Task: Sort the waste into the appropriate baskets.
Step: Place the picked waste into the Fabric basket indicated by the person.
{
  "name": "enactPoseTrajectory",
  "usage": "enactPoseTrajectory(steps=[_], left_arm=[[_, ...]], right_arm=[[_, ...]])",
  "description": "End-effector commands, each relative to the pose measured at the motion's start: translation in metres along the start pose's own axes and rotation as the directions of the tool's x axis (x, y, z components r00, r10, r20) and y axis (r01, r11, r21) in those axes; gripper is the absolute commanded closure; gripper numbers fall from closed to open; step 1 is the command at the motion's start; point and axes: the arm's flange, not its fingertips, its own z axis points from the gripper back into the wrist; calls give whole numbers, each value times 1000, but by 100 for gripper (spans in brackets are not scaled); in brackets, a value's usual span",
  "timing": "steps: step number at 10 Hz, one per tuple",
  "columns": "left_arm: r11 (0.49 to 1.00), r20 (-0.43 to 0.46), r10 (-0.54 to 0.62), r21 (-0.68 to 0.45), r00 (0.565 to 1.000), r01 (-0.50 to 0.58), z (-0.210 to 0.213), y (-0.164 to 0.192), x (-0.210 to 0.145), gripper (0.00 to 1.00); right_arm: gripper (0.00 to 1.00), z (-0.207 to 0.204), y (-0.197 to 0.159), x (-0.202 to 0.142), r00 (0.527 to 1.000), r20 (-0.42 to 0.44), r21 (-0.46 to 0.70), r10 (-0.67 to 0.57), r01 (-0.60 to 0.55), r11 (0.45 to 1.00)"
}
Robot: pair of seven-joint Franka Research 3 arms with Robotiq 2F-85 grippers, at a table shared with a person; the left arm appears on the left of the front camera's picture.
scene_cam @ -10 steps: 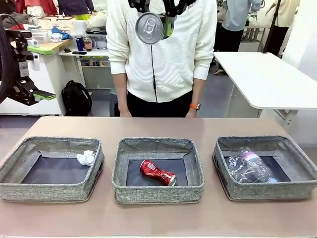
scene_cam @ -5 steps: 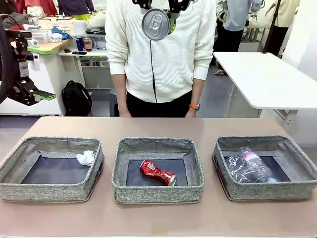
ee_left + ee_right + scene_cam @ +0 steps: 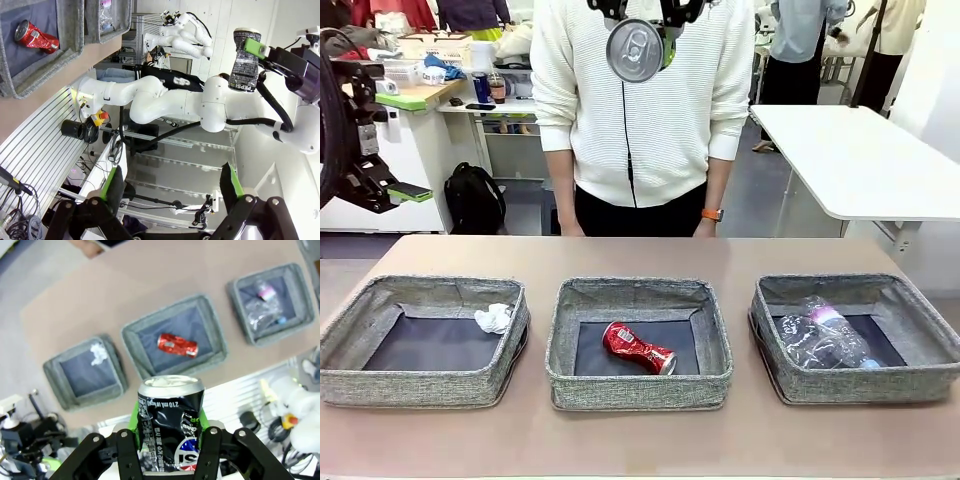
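High over the table my right gripper [image 3: 638, 30] is shut on the dark blue-black can [image 3: 635, 50], whose round end faces the front camera. From the wrist, the can [image 3: 170, 420] stands between the fingers of that gripper [image 3: 169, 424] above the three grey baskets. The left basket [image 3: 350, 325] holds the white tissue wad [image 3: 493, 318]. The red can [image 3: 638, 348] lies in the middle basket [image 3: 570, 300]. The clear bottle and bag [image 3: 820, 335] lie in the right basket [image 3: 920, 300]. My left gripper [image 3: 395, 130] hangs open and empty at the left edge, off the table.
A person in a white sweater [image 3: 640, 120] stands at the far edge, hands low by the tabletop. A white side table [image 3: 860, 160] stands back right. Bare brown tabletop [image 3: 640, 255] lies between the baskets and the person.
The dark can in my right gripper has risen slightly and shifted a little to the right, then held still. The left arm and the baskets' contents have not moved.
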Motion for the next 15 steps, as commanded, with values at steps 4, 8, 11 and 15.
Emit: enactPoseTrajectory(steps=[4,8,11,15], left_arm=[[1000,-3,-4,-19,1000,4,-1,-3,-2,0],[1000,-3,-4,-19,1000,4,-1,-3,-2,0],[1000,-3,-4,-19,1000,4,-1,-3,-2,0],[1000,-3,-4,-19,1000,4,-1,-3,-2,0]], right_arm=[[55,2,0,-2,1000,2,4,-16,16,1000],[55,2,0,-2,1000,2,4,-16,16,1000],[55,2,0,-2,1000,2,4,-16,16,1000],[55,2,0,-2,1000,2,4,-16,16,1000]])
